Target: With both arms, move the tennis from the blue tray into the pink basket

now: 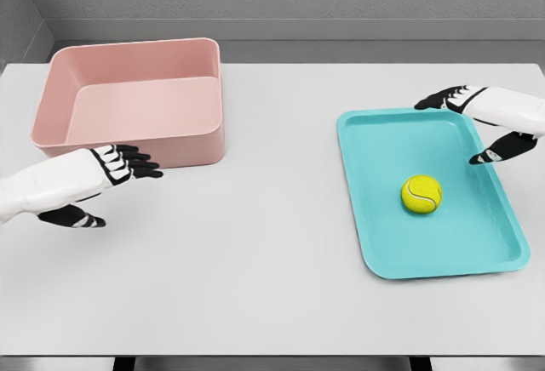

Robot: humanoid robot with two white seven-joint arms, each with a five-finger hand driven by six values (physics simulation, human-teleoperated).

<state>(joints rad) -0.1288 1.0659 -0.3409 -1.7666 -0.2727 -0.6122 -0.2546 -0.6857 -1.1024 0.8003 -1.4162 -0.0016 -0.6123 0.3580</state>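
Note:
A yellow tennis ball (421, 194) lies in the middle of the blue tray (375, 252) on the right side of the white table. My right hand (460, 124) hovers over the tray's far right part, fingers spread wide, thumb pointing down toward the ball, a short way from it. The pink basket (128, 145) stands at the back left, holding nothing. My left hand (128, 175) sits just in front of the basket's near wall, fingers stretched out flat and holding nothing.
The white table (264, 243) ends at a front edge near the bottom of the view. A grey wall runs behind the table's far edge.

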